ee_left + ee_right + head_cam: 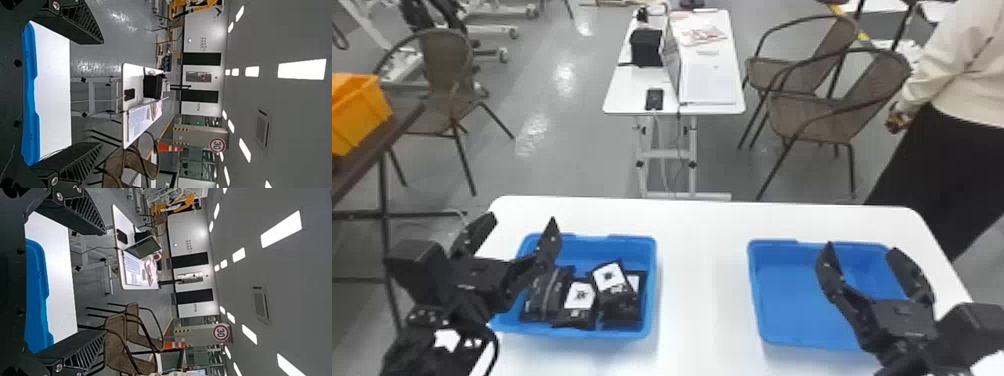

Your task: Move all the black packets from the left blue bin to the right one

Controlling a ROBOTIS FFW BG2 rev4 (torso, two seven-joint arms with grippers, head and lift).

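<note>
Several black packets [580,297] lie bunched in the left blue bin [652,300], low and to the right of the left gripper [522,220], whose fingers stand spread with nothing between them. Below the right gripper [862,248], likewise spread and holding nothing, the right blue bin [777,305] has its floor bare where it can be seen, so the transfer looks unstarted, with the whole bunch left to carry. The left bin's raised rim runs under the left gripper, and a lowering finger could catch it. Between the two grippers, a strip of white tabletop [702,280] parts the bins and should give sideways room, while the table's far edge lies beyond both.
</note>
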